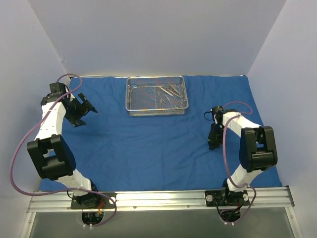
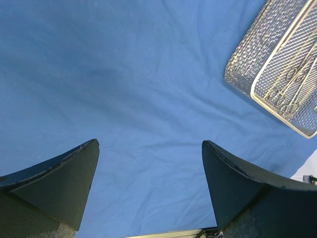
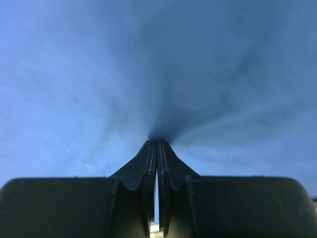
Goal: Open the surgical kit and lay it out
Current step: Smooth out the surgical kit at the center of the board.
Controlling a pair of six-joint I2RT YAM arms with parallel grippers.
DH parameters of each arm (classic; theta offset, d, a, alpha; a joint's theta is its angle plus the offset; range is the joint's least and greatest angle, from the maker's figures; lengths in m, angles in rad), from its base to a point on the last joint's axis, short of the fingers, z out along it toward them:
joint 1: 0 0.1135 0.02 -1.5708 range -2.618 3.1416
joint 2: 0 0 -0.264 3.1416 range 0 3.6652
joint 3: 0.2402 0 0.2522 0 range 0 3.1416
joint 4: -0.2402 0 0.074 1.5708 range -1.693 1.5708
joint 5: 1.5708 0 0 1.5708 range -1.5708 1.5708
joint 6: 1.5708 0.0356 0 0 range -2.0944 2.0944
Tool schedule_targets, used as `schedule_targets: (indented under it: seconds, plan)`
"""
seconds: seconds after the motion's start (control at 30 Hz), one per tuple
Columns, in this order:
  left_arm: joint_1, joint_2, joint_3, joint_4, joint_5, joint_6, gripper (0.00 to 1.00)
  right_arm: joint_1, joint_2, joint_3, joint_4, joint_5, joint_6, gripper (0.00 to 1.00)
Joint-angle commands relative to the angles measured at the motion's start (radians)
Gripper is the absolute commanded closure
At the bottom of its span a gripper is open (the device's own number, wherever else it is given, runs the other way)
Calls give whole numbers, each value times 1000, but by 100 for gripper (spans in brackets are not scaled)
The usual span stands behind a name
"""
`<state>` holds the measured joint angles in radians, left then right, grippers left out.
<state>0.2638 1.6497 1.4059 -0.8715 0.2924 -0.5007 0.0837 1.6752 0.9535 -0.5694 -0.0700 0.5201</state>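
The royal-blue cloth wrap (image 1: 148, 144) lies spread flat over the table. The silver wire-mesh tray (image 1: 132, 101) stands on it at the back centre, with several slim steel instruments (image 1: 168, 91) lying inside. The tray also shows in the left wrist view (image 2: 247, 54) at the upper right. My left gripper (image 1: 85, 110) is open and empty, held above the cloth (image 2: 148, 99) left of the tray. My right gripper (image 1: 213, 144) points down at the right side of the cloth. Its jaws are shut with the tips (image 3: 157, 144) on the cloth (image 3: 74, 74), and creases radiate from them.
White walls enclose the table on the left, back and right. A metal rail (image 1: 158, 198) with both arm bases runs along the near edge. The right arm's purple cable (image 1: 226, 148) loops beside its forearm.
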Motion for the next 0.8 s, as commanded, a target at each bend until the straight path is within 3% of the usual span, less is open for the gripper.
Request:
schedule_targets:
  seconds: [0.0, 0.3, 0.53, 0.77]
  plan:
    - [9, -50, 5, 5, 19, -2, 6, -6, -72, 40, -165, 99, -35, 100]
    - [9, 22, 48, -46, 45, 31, 6, 194, 0, 356, -155, 32, -143, 98]
    - [8, 24, 47, -29, 79, 28, 6, 369, 99, 317, 9, -146, -124, 100]
    - [-11, 70, 77, -61, 51, 44, 6, 444, 159, 185, 88, -140, -85, 100]
